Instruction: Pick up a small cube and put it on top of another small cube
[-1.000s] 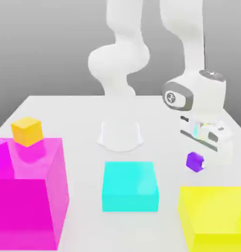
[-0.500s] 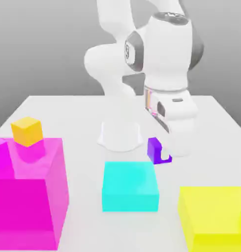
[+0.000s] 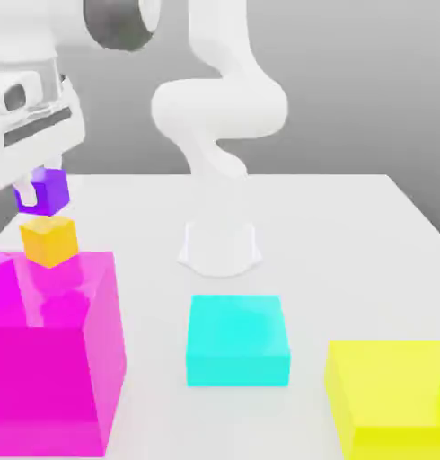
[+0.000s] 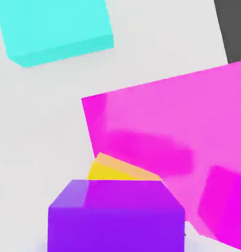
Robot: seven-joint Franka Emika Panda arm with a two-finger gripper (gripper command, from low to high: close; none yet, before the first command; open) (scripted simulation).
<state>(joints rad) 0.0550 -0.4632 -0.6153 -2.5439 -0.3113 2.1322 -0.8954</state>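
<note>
The small purple cube is held just above the small orange-yellow cube, which stands on the big magenta block at the exterior view's left. My gripper hangs straight over the orange-yellow cube, down around the purple cube. In the hand view the purple cube sits close to the camera. It covers most of the orange-yellow cube beneath it, and the magenta block spreads out behind.
A cyan block lies at the table's front middle and a big yellow block at the front right. The arm's white base stands at the table's centre. The cyan block also appears in the hand view.
The arm has swung from the exterior view's right to the far left, carrying the purple cube up and over. The purple cube is now held just above the orange-yellow cube.
</note>
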